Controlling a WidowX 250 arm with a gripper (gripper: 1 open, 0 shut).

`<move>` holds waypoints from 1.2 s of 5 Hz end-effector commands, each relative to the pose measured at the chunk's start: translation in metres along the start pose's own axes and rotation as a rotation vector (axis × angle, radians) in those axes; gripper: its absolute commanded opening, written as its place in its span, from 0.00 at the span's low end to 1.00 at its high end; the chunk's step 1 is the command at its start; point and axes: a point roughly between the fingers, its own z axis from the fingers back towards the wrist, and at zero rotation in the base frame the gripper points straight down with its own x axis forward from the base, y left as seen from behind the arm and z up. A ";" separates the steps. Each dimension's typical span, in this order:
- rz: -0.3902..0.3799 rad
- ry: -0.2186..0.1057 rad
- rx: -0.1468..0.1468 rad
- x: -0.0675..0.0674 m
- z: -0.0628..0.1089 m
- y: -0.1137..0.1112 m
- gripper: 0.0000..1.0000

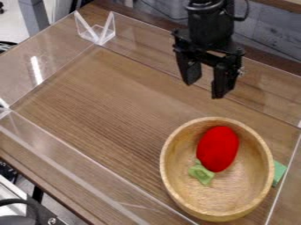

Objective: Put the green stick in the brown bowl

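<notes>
Green stick (279, 173) sits outside the brown bowl (179, 180), apparently awaiting approach. End effector (205, 86) is released; next, lower it beside the rim and grasp.

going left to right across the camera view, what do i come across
clear plastic holder, black gripper, brown bowl with the red toy inside

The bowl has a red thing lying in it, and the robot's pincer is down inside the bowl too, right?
Not quite: the camera view shows the pincer outside the brown bowl, open over the table on the bowl's far side. The red thing is indeed lying in the bowl.
</notes>
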 end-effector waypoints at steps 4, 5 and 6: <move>-0.034 -0.062 0.006 -0.010 0.019 -0.001 1.00; 0.021 -0.076 0.013 -0.006 0.011 0.000 1.00; 0.030 -0.076 0.016 -0.010 0.010 0.012 1.00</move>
